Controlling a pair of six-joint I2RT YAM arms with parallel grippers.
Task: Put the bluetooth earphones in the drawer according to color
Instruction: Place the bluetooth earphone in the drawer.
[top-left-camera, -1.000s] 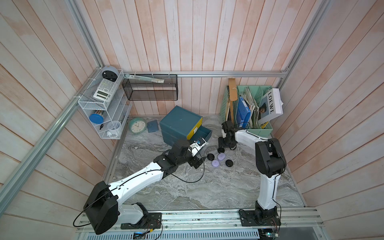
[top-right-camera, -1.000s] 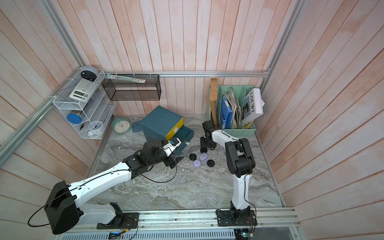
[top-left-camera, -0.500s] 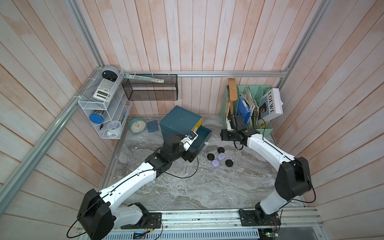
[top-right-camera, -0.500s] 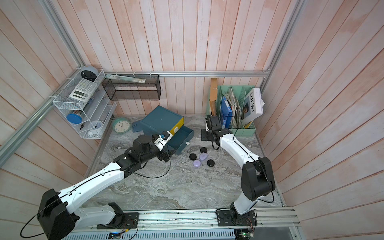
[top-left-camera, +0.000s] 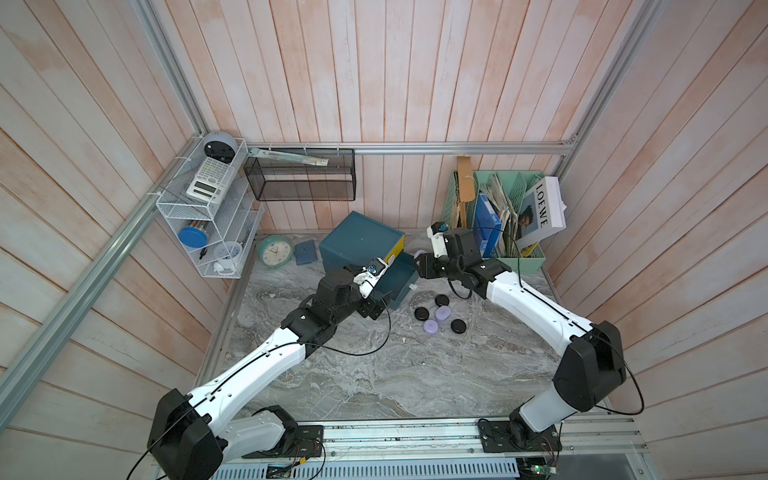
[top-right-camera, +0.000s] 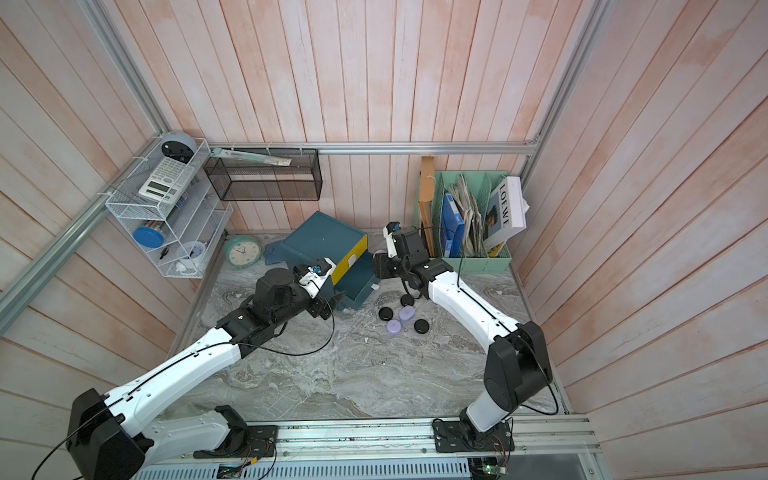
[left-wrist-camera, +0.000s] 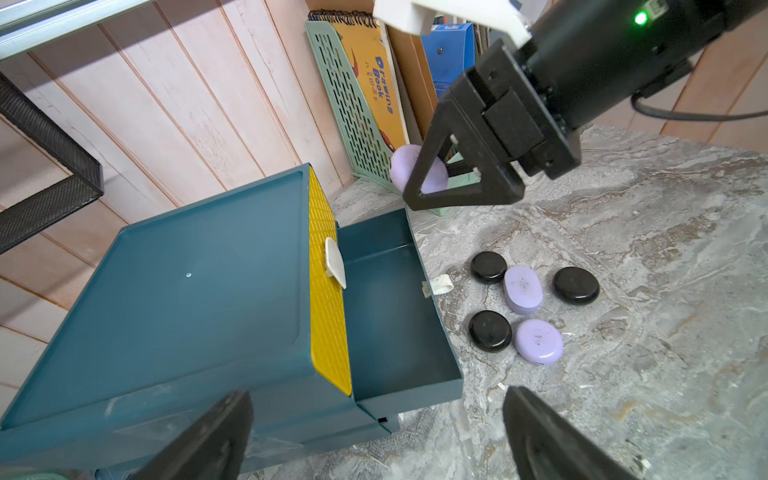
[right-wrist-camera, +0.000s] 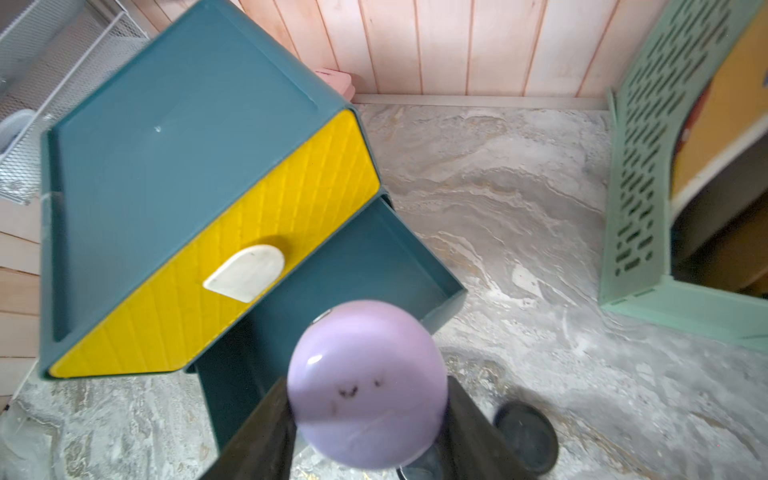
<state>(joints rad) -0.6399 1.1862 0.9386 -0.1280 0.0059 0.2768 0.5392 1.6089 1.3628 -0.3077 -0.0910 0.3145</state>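
A marble-patterned table (top-left-camera: 374, 374) inside wood-panelled walls, seen from above, with 2 robot arms reaching toward a dark teal cabinet (top-left-camera: 359, 237) near the back wall. The teal drawer (left-wrist-camera: 386, 311) directly under the cabinet's yellow drawer (left-wrist-camera: 330, 332) is pulled out. The right gripper (left-wrist-camera: 432, 178) pinches 1 lilac earphone case (right-wrist-camera: 368, 382) between its black fingers, jaws about half closed around it. The case is lifted off the table, close to the open drawer's outer corner; whether it is directly over the drawer cannot be told. The left gripper (left-wrist-camera: 378, 399) has its jaws spread wide and grips nothing, hovering at the cabinet's front beside the open drawer. On the table just beside that drawer's white handle lie 3 glossy black cases (left-wrist-camera: 489, 331) and 2 lilac cases (left-wrist-camera: 539, 341), clustered close together. A mint-green file rack (top-left-camera: 523, 262) stands behind the right arm.
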